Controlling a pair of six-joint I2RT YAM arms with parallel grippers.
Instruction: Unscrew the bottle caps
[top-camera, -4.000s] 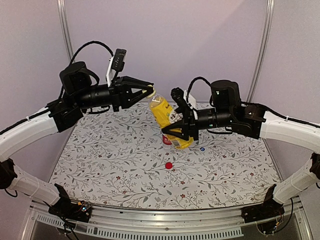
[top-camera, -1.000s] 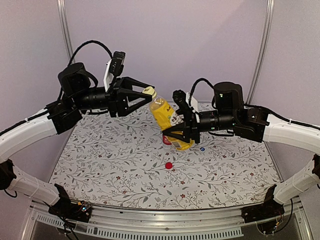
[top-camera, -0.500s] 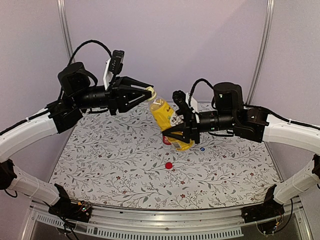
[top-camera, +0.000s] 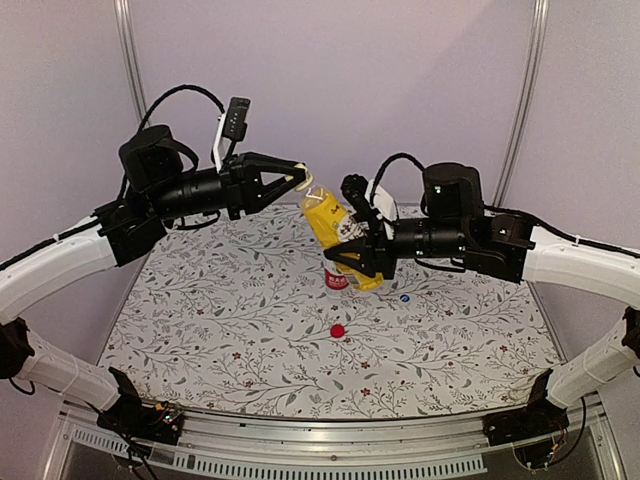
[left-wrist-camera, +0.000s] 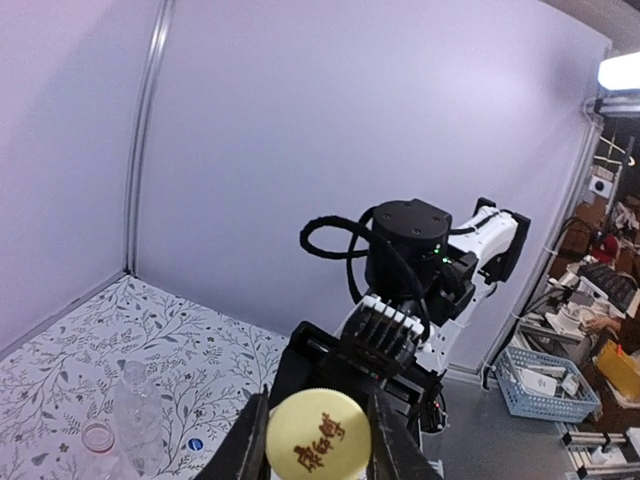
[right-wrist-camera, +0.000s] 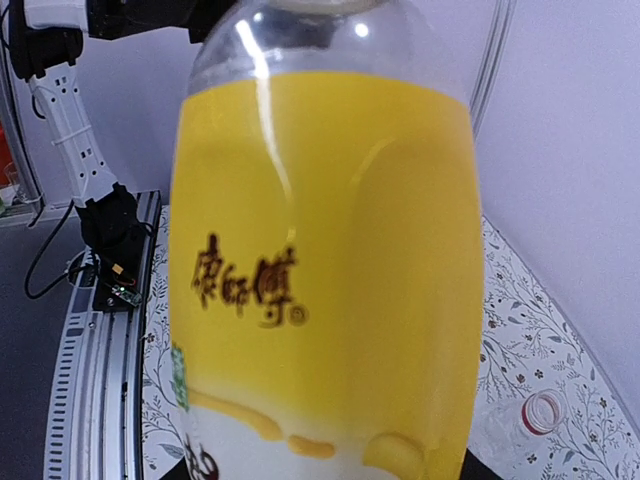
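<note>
The bottle with a yellow label (top-camera: 333, 232) hangs tilted above the table, its neck pointing up and left. My right gripper (top-camera: 356, 262) is shut on its lower body; in the right wrist view the bottle (right-wrist-camera: 320, 250) fills the frame and hides the fingers. My left gripper (top-camera: 297, 182) is shut on the yellow cap (left-wrist-camera: 316, 440), one finger (left-wrist-camera: 250, 445) on each side of it. A red cap (top-camera: 338, 330) and a blue-white cap (top-camera: 404, 297) lie loose on the table. Behind the held bottle stands the red-labelled bottle (top-camera: 334, 280), its mouth (right-wrist-camera: 541, 411) open. A clear bottle (left-wrist-camera: 134, 420) stands uncapped.
The floral tablecloth (top-camera: 230, 330) covers the table, with purple walls behind and at the sides. A metal rail (top-camera: 300, 440) runs along the near edge between the arm bases. Both arms meet above the back middle of the table.
My left gripper's fingers have shut on the yellow cap. The bottle and right gripper have turned slightly.
</note>
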